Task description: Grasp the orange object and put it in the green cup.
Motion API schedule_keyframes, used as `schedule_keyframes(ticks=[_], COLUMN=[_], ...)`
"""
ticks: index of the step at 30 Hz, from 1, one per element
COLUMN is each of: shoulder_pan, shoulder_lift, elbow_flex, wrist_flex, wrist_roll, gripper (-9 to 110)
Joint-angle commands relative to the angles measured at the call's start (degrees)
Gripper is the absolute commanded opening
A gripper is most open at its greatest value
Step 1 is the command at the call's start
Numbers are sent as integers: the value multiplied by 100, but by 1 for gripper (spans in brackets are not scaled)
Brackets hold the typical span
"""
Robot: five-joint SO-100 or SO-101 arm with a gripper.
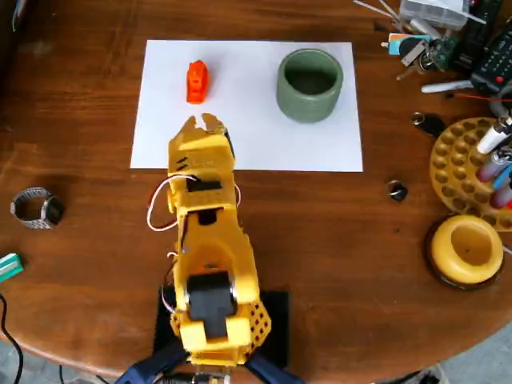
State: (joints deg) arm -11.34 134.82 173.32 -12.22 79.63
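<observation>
The orange object (197, 82) lies on a white sheet of paper (248, 140) in the overhead view, near the sheet's upper left. The green cup (310, 85) stands upright on the same sheet at the upper right, with its dark inside empty. My yellow gripper (202, 122) points up the picture over the sheet's lower left part, just below the orange object and apart from it. Its fingertips are close together with only a small gap, and it holds nothing.
A yellow round holder (466, 250) and a yellow perforated rack with pens (474, 170) stand at the right edge. A wristwatch (37, 208) lies at the left. Cluttered tools and cables (436, 36) fill the upper right corner. A small dark nut (397, 190) lies right of the paper.
</observation>
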Motion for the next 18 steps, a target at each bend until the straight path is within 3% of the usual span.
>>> schedule_keyframes(ticks=[1,18], shoulder_pan=[18,-202], shoulder_lift=[-1055,-3735], elbow_flex=[-694,-2953], wrist_flex=[-404,-492], wrist_roll=[62,404], gripper=[3,15])
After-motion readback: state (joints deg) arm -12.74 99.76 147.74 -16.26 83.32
